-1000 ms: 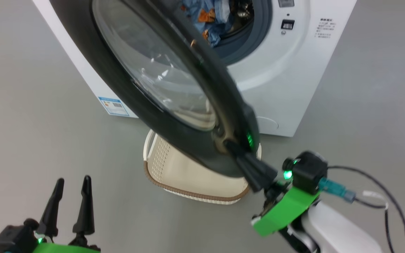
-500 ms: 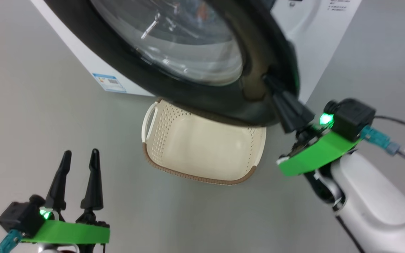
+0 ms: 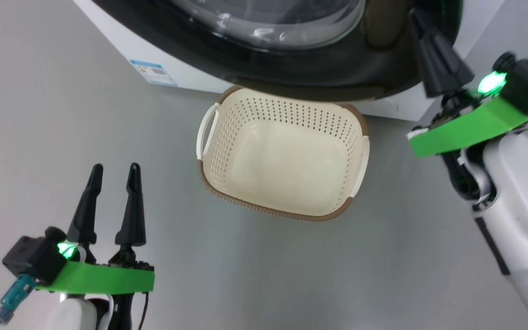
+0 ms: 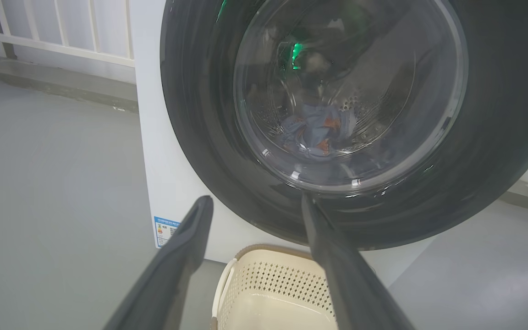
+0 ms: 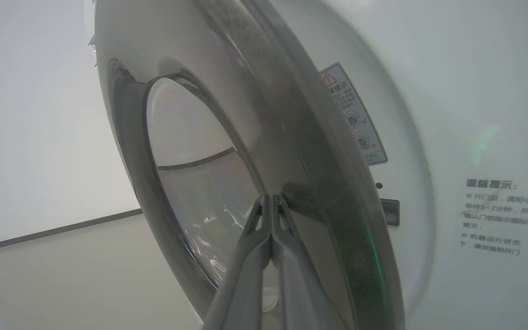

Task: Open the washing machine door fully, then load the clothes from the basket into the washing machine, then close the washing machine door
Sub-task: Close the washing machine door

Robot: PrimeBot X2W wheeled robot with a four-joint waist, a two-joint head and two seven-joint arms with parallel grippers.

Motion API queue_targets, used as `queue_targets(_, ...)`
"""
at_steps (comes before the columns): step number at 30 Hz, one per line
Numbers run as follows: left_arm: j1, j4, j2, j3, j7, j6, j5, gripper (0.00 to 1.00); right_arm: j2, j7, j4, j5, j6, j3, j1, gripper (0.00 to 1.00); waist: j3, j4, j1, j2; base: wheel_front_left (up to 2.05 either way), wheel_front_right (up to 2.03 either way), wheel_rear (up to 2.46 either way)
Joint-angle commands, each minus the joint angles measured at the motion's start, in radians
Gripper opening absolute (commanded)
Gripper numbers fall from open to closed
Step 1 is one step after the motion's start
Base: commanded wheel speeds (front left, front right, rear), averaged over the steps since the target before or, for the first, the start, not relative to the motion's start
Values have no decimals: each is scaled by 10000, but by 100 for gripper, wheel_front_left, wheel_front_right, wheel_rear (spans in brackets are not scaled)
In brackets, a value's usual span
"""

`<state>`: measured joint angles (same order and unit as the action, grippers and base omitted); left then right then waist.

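Right gripper [image 5: 271, 198], fingers pressed together, tips against black ring of washing machine door [image 3: 291, 68], door lying close to front of washing machine [image 3: 122, 43], clothes [image 4: 314, 133] inside machine, seen through door glass, basket [image 3: 268, 211] on floor [image 3: 291, 275] below door, left gripper [image 3: 113, 167] spread wide, holding nothing, near basket

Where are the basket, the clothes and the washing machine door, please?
the basket [image 3: 287, 165]: head view, on its bare inner floor.
the clothes [image 4: 316, 135]: left wrist view, on the blue bundle seen through the glass.
the washing machine door [image 4: 195, 114]: left wrist view, on the left of its black ring.
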<state>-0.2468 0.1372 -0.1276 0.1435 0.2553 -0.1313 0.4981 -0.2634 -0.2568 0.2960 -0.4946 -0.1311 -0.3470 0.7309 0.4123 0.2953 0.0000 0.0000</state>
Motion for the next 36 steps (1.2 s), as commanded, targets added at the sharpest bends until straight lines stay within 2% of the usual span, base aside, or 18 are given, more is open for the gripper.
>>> queue_targets(1,-252,-280,-167,-289,65,6,-109,100,-19,-49,-138,-98,4,46,242,0,229,182,0,0,0,0,0)
queue_targets(19,-964,-294,38,59,65,6,-30,100,-308,-49,569,10,4,766,1802,0,1018,621,0,0,0,0,0)
queue_targets(28,-926,-169,-60,31,65,6,-58,100,-126,-49,480,-2,4,272,1546,0,771,427,0,0,0,0,0)
queue_targets(32,-820,-96,-112,-10,65,6,-98,100,-65,-49,436,-125,4,-2,1163,49,458,273,0,0,0,0,0)
queue_targets(33,-782,-76,-137,-29,65,6,-102,100,-42,-49,417,-150,4,-67,1041,77,367,230,0,0,0,0,0)
queue_targets(34,-744,-50,-161,-44,65,6,-102,100,-23,-49,394,-175,4,-125,910,95,269,194,0,0,0,0,0)
queue_targets(35,-703,-16,-186,-59,65,6,-100,100,-6,-49,359,-200,4,-164,770,100,166,161,0,0,0,0,0)
queue_targets(36,-658,14,-211,-75,65,6,-95,100,6,-49,315,-223,4,-186,618,100,63,129,0,0,0,0,0)
